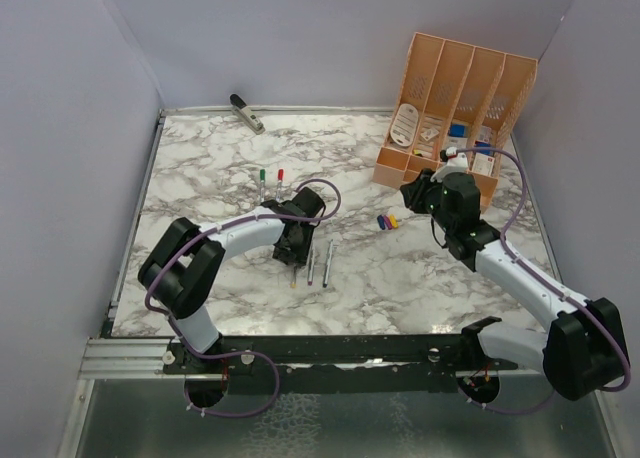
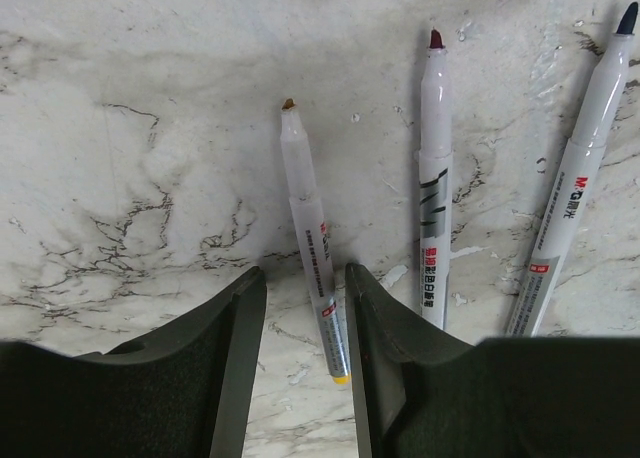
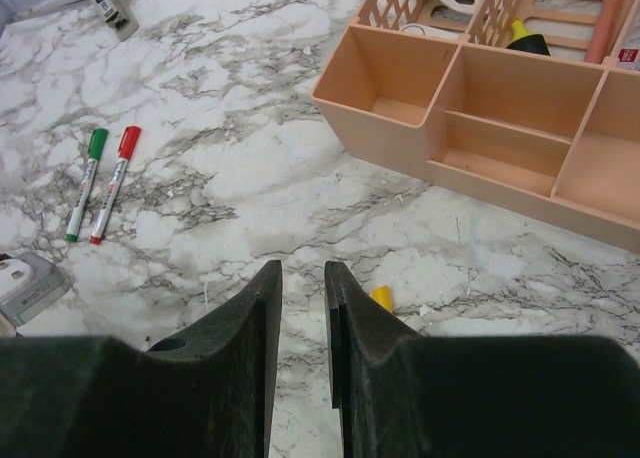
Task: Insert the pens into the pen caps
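Note:
In the left wrist view my left gripper (image 2: 305, 278) is open and low over the marble, its jaws on either side of a silvery-white pen (image 2: 310, 228) with a yellow end; the pen lies close to the right finger. Two more uncapped pens (image 2: 433, 178) (image 2: 580, 168) lie to its right. From above, my left gripper (image 1: 293, 253) is over these pens (image 1: 311, 266). My right gripper (image 3: 302, 278) is slightly open and empty, with a yellow cap (image 3: 381, 298) just right of its right finger. Blue, purple and yellow caps (image 1: 385, 221) lie left of my right gripper (image 1: 408, 200).
A green-capped pen (image 3: 83, 183) and a red-capped pen (image 3: 112, 183) lie side by side behind the left gripper. A peach desk organiser (image 1: 455, 108) stands at the back right. A grey-black stapler-like object (image 1: 246, 112) lies at the back edge.

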Available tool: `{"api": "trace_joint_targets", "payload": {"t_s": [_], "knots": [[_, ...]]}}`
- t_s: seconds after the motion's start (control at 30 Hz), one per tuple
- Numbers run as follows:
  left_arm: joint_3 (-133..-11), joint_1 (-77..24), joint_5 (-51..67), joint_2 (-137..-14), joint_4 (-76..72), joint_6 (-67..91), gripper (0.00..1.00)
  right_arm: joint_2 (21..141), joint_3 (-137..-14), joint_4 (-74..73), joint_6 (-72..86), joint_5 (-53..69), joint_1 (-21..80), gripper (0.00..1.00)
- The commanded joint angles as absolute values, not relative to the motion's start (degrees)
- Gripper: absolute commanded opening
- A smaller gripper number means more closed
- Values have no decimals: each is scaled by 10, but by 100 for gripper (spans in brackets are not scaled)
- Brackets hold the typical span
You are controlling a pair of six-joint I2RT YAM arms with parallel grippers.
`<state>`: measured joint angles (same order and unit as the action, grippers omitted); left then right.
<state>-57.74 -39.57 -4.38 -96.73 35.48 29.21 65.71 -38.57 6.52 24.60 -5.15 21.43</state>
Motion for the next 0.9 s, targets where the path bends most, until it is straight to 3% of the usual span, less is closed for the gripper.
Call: {"api": "trace_joint_targets", "payload": {"t_s": [0.0, 0.6, 0.87], "knots": [[-569, -402, -46, -1015, 347, 295, 39, 643, -376, 83, 244, -53, 215, 24], [-568, -402, -10, -1050, 342, 274, 23, 626, -378, 72, 242, -64, 215, 24], [-568, -403, 12, -1075, 348, 260, 22, 610, -379, 68, 238, -78, 215, 24]]}}
